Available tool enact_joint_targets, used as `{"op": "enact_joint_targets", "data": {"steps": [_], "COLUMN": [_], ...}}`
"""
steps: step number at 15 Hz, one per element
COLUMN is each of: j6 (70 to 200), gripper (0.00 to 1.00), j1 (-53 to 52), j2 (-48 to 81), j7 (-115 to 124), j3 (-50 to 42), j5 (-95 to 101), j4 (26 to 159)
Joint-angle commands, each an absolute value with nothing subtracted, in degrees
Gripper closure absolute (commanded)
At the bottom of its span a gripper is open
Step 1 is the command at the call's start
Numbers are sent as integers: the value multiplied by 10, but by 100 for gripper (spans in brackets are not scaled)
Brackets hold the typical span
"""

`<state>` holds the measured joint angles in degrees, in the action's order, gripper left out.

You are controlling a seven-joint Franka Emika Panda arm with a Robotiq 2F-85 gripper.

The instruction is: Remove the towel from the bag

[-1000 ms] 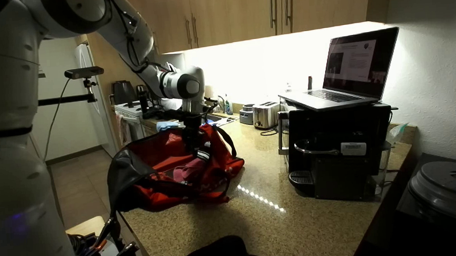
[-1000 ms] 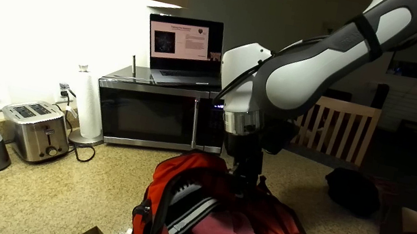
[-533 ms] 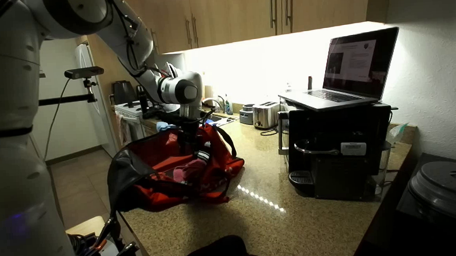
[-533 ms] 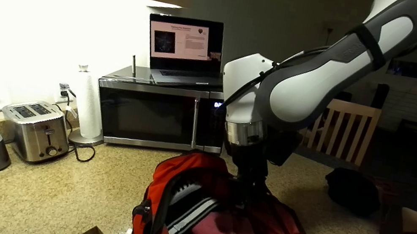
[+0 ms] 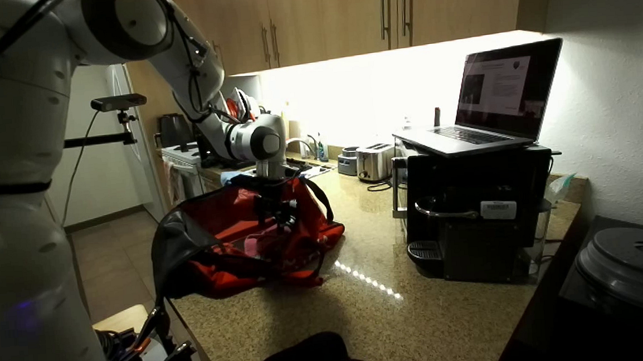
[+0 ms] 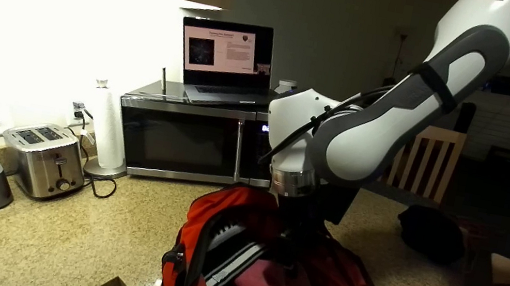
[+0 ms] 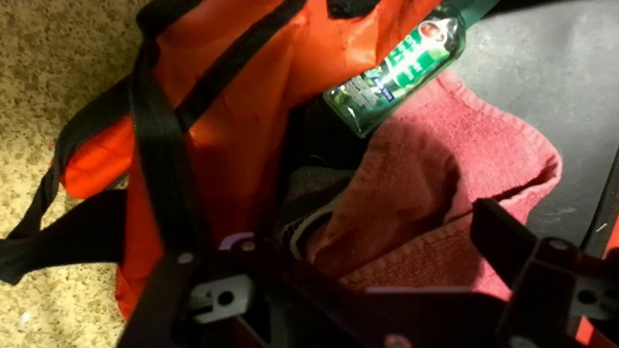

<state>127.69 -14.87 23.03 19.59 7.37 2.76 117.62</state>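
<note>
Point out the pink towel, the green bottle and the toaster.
Pink towel (image 7: 430, 193): wrist view, on the middle of its rumpled cloth.
Green bottle (image 7: 399, 70): wrist view, on its label.
Toaster (image 6: 41, 165): in an exterior view, on its metal front.

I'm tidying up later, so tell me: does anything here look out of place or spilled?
One oddity: the open laptop sits on top of the microwave, an unusual place for one. In the bag, the green bottle lies on its side by the rumpled towel, but I see no spill around it.
</note>
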Motion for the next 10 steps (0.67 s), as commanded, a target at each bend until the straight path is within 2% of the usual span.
{"op": "enact_joint_targets", "data": {"steps": [1, 6, 10], "j6": [1304, 1324, 1331], "gripper": [19, 55, 80], "j1": [-156, -160, -160], "j2": [245, 251, 248], "j7": [193, 191, 191], "j3": [70, 69, 69], "j5": [36, 34, 34], "j4": [1173, 1173, 1173]}}
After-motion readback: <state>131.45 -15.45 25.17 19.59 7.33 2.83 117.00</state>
